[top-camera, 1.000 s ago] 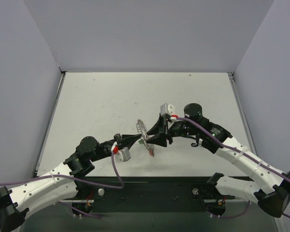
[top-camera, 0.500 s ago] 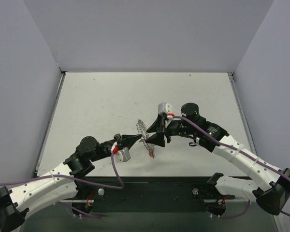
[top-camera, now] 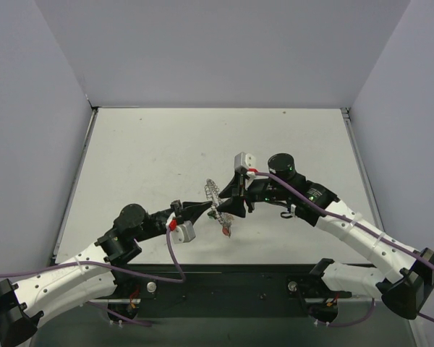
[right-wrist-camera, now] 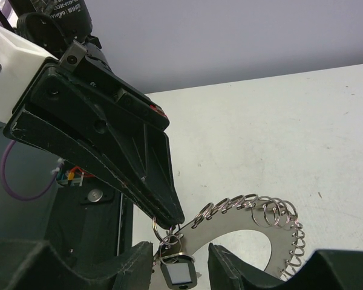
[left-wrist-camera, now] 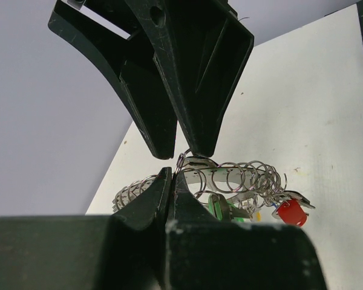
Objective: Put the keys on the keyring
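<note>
Evidently, over the tabletop (top-camera: 145, 159), the left gripper (left-wrist-camera: 171, 175) is clenched on the edge of the keyring (right-wrist-camera: 242, 232). The right gripper (right-wrist-camera: 180, 257) is set around a dark-headed key (right-wrist-camera: 178, 272) hung there — whether it is clamped cannot be told. The keyring should be held steady — the key fed slowly.

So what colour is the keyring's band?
Silvery grey metal; the keyring shows best in the right wrist view.

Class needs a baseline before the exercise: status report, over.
Left fingers shut on keyring. Right fingers parted around black key. Red key, green key hang below. Nothing blocking.
</note>
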### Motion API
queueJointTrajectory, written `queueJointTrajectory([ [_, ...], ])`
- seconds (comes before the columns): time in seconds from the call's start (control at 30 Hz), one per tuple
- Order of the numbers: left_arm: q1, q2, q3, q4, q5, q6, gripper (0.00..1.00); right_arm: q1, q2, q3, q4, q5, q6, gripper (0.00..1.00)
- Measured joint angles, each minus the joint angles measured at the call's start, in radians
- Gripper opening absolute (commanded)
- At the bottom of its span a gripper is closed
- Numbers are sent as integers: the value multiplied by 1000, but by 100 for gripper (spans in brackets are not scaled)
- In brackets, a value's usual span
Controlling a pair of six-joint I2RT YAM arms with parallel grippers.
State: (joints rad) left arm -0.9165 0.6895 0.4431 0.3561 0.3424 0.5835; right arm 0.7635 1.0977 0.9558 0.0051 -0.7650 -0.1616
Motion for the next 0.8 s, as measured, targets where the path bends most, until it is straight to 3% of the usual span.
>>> queueJointTrajectory([
  [0.5, 0, 3, 0, 0, 1, 0, 0, 0, 8, -16, 6, 0, 0, 36],
  [0.73, 2, 9, 0, 4, -1, 0, 0, 0, 9, -16, 4, -3, 2, 2],
  [0.8, 2, 9, 0, 8, 2, 0, 0, 0, 10, -16, 6, -2, 0, 0],
])
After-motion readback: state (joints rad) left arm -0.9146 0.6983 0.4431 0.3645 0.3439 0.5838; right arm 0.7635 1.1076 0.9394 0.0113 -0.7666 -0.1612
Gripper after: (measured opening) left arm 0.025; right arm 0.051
